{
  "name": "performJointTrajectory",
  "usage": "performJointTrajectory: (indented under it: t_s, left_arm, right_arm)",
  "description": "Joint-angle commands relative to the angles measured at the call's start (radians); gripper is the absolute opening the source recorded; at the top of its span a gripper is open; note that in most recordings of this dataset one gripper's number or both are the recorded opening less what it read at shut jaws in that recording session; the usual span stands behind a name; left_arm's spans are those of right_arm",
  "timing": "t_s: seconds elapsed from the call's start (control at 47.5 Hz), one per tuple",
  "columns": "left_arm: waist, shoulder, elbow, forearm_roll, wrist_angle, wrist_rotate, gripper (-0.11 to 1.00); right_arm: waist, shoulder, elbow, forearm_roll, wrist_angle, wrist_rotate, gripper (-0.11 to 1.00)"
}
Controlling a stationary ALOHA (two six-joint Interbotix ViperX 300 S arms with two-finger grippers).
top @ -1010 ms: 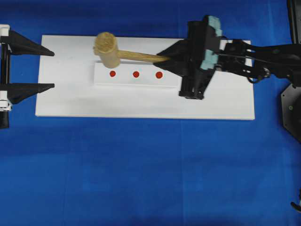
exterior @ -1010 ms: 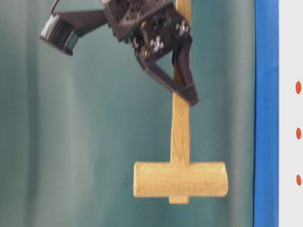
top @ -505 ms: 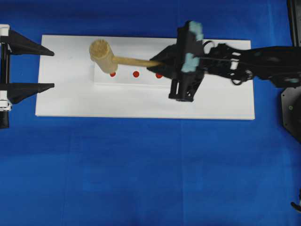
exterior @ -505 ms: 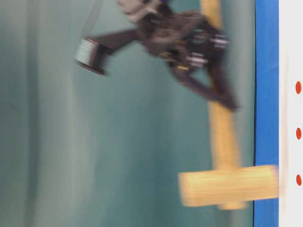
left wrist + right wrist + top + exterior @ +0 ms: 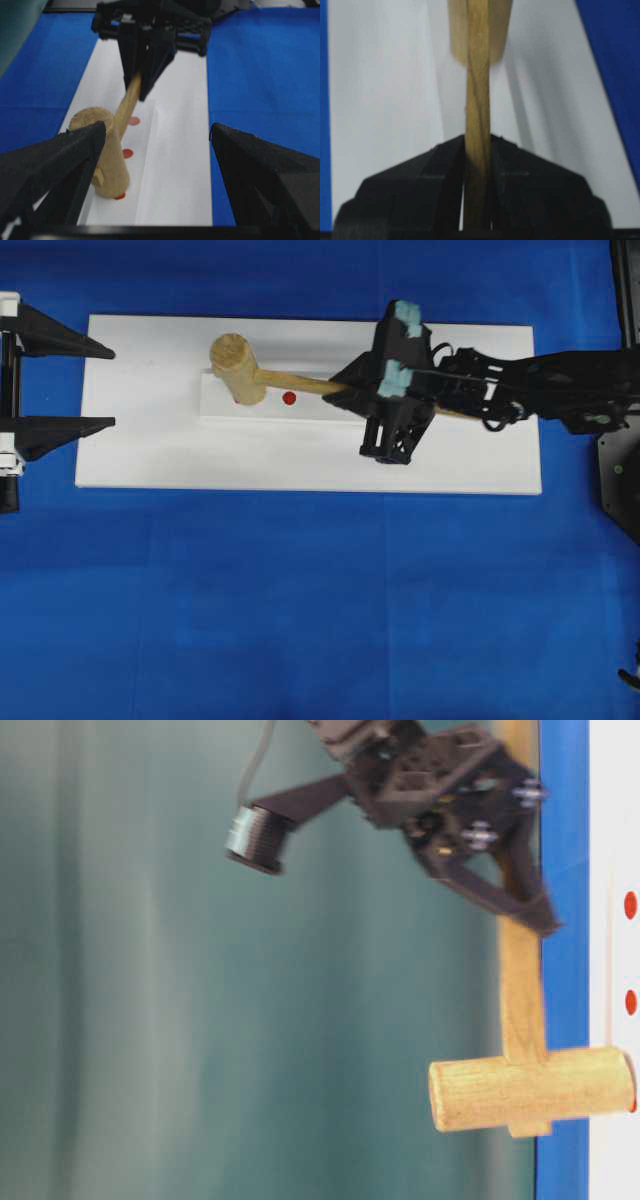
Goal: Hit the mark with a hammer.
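The light-brown wooden hammer (image 5: 237,368) has its head down on the raised white strip (image 5: 300,412), covering the leftmost red mark, of which only an edge shows in the left wrist view (image 5: 120,196). The middle mark (image 5: 289,397) is uncovered; the right mark is hidden in the overhead view. My right gripper (image 5: 345,388) is shut on the hammer's handle (image 5: 477,100), low over the strip. In the table-level view the head (image 5: 530,1092) touches the board. My left gripper (image 5: 112,388) is open and empty at the board's left end.
The strip lies on a flat white board (image 5: 300,465) on blue cloth (image 5: 300,620). A black arm base (image 5: 618,470) stands at the right edge. A green curtain (image 5: 150,1020) fills the table-level view.
The right gripper has swung down and the hammer head has come from above the board onto the leftmost mark. The left gripper has not moved.
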Motion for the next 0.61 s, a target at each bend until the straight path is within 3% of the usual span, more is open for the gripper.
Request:
performJointTrajectory:
  t_s: [0.0,0.316,0.589]
  left_arm:
    - [0.002,0.003,-0.011,-0.002,-0.005,-0.003,0.83]
    - [0.002,0.003,-0.011,-0.002,-0.005,-0.002,0.83]
    - [0.002,0.003,-0.009,-0.002,-0.009,-0.003,0.83]
  right_arm:
    - [0.002,-0.100,0.006,-0.009,-0.014,-0.005,0.02]
    - [0.003,-0.380,0.156,-0.029,-0.020,-0.002,0.02]
    - [0.011,-0.353,0.178,-0.026,-0.023,0.011,0.02]
